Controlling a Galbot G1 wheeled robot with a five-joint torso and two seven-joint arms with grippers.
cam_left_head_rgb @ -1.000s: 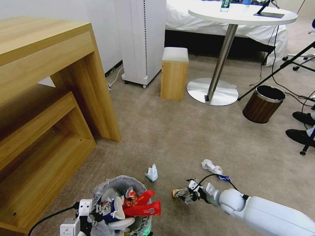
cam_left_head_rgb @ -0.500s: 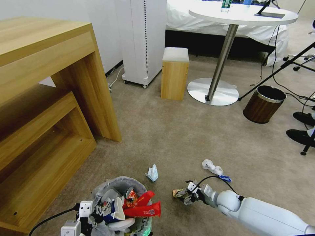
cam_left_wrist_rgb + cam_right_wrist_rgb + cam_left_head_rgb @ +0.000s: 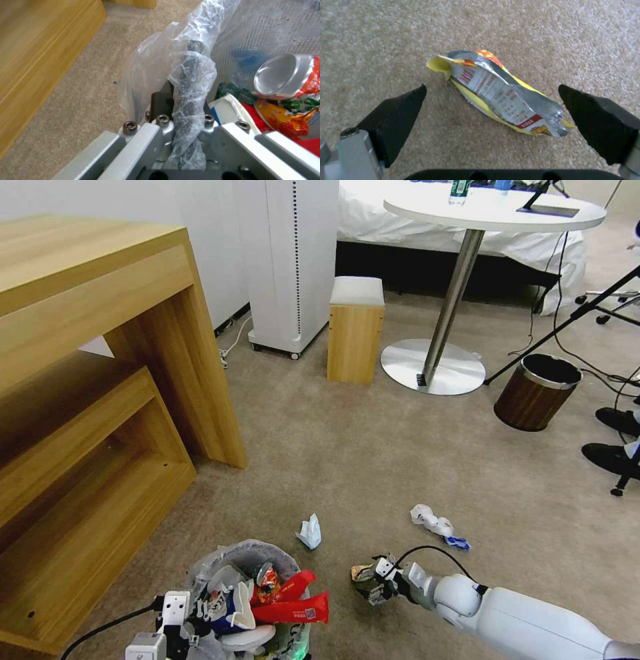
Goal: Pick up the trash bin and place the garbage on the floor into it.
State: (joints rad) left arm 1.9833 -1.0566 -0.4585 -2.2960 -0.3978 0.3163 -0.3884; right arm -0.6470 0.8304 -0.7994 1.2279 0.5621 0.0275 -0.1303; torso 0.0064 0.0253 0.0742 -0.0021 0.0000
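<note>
Two wide-spread fingers of the right gripper [image 3: 491, 110] straddle the wrapper [image 3: 501, 96]; lower squarely, then pinch its middle. Left gripper [image 3: 181, 125] clamps the bin [image 3: 250, 560] rim.

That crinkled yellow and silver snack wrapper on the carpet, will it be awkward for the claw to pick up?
Probably light and floppy: the wrapper lies crumpled and empty-looking between the open right gripper fingers. Its foil looks slick, so it might slide or fold when squeezed. It lies flat on the carpet, so it shouldn't roll.
</note>
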